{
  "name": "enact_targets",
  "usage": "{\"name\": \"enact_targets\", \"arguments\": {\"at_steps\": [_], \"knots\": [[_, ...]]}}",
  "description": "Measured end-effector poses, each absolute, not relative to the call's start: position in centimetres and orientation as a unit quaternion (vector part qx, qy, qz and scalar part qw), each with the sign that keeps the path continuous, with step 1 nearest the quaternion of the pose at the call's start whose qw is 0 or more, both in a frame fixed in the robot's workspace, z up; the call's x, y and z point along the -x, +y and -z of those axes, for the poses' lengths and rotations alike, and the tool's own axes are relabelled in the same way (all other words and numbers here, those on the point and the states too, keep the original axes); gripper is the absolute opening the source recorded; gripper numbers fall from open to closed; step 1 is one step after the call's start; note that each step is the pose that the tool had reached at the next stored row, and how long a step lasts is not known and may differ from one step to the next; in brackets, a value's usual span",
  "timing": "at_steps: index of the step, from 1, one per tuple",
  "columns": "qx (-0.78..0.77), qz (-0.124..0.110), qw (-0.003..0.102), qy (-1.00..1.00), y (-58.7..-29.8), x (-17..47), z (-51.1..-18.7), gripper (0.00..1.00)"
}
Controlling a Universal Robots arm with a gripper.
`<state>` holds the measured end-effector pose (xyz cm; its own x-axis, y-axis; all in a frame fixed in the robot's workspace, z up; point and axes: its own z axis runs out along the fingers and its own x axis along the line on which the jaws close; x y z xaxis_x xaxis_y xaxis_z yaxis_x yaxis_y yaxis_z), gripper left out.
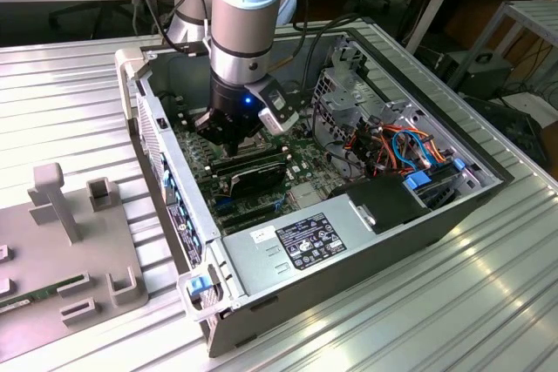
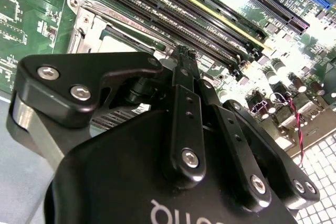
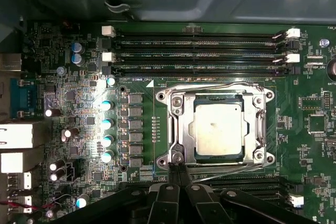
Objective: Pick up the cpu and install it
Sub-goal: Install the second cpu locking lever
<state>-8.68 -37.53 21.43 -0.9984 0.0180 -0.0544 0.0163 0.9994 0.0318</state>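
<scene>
Motherboard [image 3: 79,103]: cpu [image 3: 218,128] seated in socket; jaws closed, empty.

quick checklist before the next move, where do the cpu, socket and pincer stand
1. cpu lying flat in the socket: ok.
2. Socket frame closed over the cpu: ok; the frame sits around the chip and the top is bare.
3. Pincer empty: ok, fingertips together at the socket's edge, nothing between them.
4. Pincer clear of the cpu: ok.
5. Memory slots beside the socket unobstructed: ok.
6. cpu pins seated: cannot tell.
</scene>
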Motion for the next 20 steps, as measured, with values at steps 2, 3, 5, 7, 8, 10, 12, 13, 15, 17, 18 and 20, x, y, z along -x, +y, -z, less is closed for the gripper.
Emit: {"name": "enact_targets", "arguments": {"at_steps": [2, 3, 5, 7, 8, 10, 12, 13, 15, 17, 18, 20], "knots": [[-0.009, -0.016, 0.027, 0.999, -37.53, 8.68, -21.43, 0.11], [-0.009, -0.016, 0.027, 0.999, -37.53, 8.68, -21.43, 0.11], [-0.009, -0.016, 0.027, 0.999, -37.53, 8.68, -21.42, 0.11], [-0.009, -0.016, 0.028, 0.999, -37.52, 8.73, -21.36, 0.11], [-0.009, -0.016, 0.028, 0.999, -37.52, 8.80, -21.32, 0.11], [-0.009, -0.016, 0.028, 0.999, -37.52, 8.96, -21.20, 0.11], [-0.009, -0.016, 0.028, 0.999, -37.53, 9.10, -21.09, 0.11], [-0.009, -0.016, 0.028, 0.999, -37.52, 9.10, -21.08, 0.11], [-0.009, -0.016, 0.028, 0.999, -37.52, 9.14, -21.03, 0.11], [-0.009, -0.016, 0.028, 0.999, -37.51, 9.25, -20.98, 0.11], [-0.009, -0.016, 0.028, 0.999, -37.51, 9.33, -20.94, 0.11], [-0.009, -0.016, 0.028, 0.999, -37.52, 9.44, -20.90, 0.11]]}}
